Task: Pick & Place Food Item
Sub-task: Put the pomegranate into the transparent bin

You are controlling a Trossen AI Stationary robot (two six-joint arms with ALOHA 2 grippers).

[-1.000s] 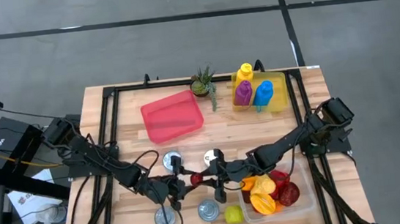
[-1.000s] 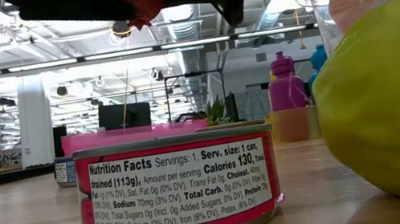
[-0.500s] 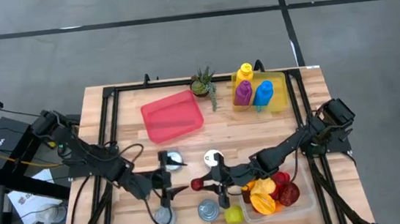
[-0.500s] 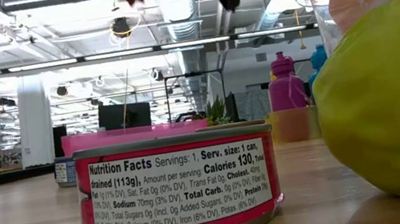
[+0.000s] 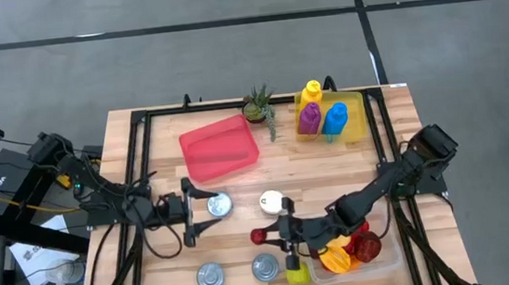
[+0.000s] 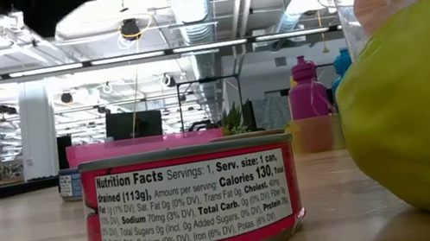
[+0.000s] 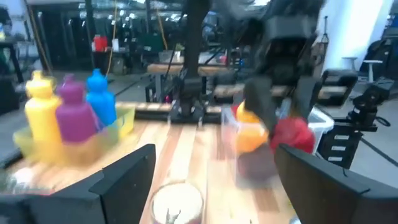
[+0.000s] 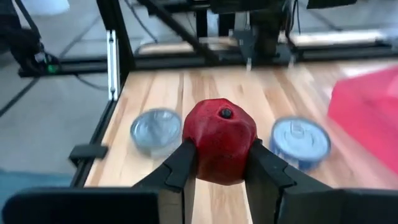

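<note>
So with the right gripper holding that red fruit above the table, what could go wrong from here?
1. The red fruit is round and pinched only at its sides by the right gripper, so it might slip and roll.
2. The cans and the green fruit lie close beneath, so a low move could knock them.
3. The left gripper, open, sits nearby, so the arms might collide.

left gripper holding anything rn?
No. In the left wrist view the left gripper has its fingers spread wide with nothing between them; the red fruit sits in the right gripper.
</note>
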